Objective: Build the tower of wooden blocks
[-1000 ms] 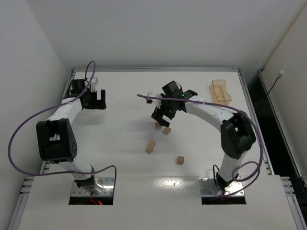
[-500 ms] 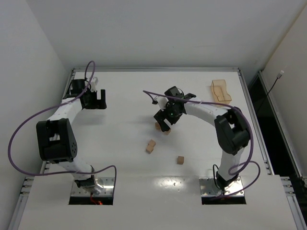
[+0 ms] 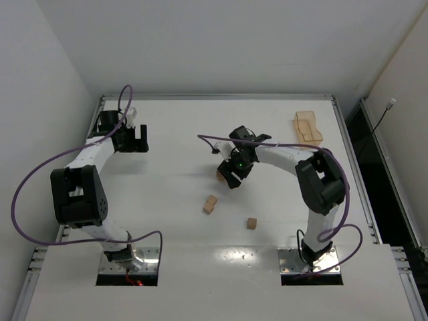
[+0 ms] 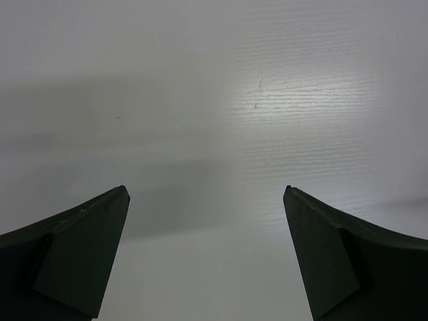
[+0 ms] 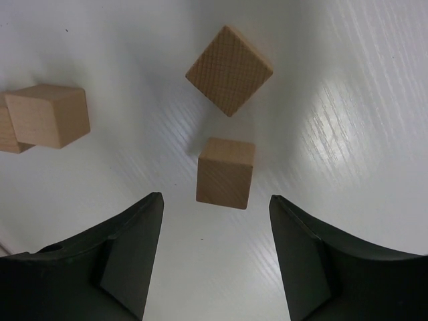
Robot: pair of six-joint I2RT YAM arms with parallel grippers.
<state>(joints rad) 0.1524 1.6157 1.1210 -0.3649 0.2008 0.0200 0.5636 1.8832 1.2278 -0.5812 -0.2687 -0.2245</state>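
Small light-brown wooden cubes lie loose on the white table. In the right wrist view one cube lies just ahead of my right gripper, centred on the gap and touching neither finger. A second, turned cube lies beyond it, and a third cube sits at the left. From above, my right gripper is low over the middle cubes, with one cube showing beside it. Three more cubes lie nearer. My left gripper is open and empty at the far left.
A translucent amber tray stands at the back right. The left wrist view shows only bare white table between my open fingers. A purple cable loops beside each arm.
My right gripper has swung toward the near side and come down over the two middle cubes, hiding one of them from above. The cubes and the left arm have not moved.
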